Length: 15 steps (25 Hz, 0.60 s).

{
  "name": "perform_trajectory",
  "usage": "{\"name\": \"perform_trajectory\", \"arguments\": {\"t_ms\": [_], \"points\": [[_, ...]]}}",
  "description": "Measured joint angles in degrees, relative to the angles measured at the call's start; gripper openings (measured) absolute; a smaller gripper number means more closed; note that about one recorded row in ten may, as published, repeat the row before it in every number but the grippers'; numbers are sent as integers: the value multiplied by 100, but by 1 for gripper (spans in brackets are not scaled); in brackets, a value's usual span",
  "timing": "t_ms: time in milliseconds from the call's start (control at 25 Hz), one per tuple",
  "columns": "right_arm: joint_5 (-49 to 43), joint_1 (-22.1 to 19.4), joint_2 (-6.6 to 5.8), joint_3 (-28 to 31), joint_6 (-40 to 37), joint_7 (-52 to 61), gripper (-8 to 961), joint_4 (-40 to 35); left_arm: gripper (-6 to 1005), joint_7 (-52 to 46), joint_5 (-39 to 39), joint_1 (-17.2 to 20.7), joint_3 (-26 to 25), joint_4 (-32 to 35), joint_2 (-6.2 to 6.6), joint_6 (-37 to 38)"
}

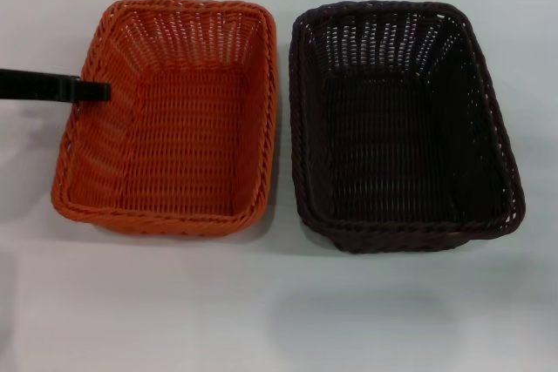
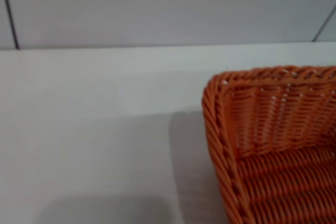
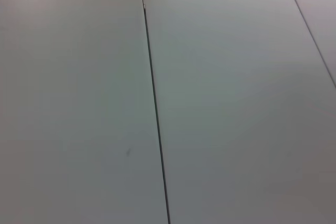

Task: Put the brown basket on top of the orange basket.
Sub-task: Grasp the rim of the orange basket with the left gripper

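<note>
Orange basket (image 1: 170, 119): stands upright on the white table (image 1: 279, 311), on the robot's left side. Its inside holds nothing.
Brown basket (image 1: 401, 124): stands upright on the same table, on the robot's right side, just beside the orange basket. The long sides run parallel, with a narrow strip of table between the rims. It is not on top of the orange basket.
Left gripper (image 1: 91, 90): enters the head view from the left edge as a dark, flat bar. The tip lies just inside the orange basket's left rim. Finger spacing: cannot tell. Contact with the rim: cannot tell.
Right gripper: not visible in any view.
Head view only: both baskets together, their spacing, and the left gripper.
Left wrist view only: one corner of the orange basket (image 2: 273, 145) close up, showing the braided rim and woven floor, with bare table beside it and a pale panelled wall (image 2: 168, 9) behind. No fingers show here.
Right wrist view only: pale flat panels (image 3: 236, 103) divided by thin dark seams; neither basket appears.
</note>
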Motion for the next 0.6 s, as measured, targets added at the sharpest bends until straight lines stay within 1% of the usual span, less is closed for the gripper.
{"name": "perform_trajectory", "arguments": {"t_ms": [320, 560, 600], "points": [[-8, 0, -7, 0, -11, -2, 826, 3, 823, 19, -139, -66, 129, -348, 5, 123], [-18, 8, -16, 0, -11, -2, 825, 18, 823, 43, -121, -91, 129, -396, 22, 142], [-18, 10, -16, 0, -11, -2, 825, 19, 778, 125, -104, -98, 122, -438, 35, 143]]}}
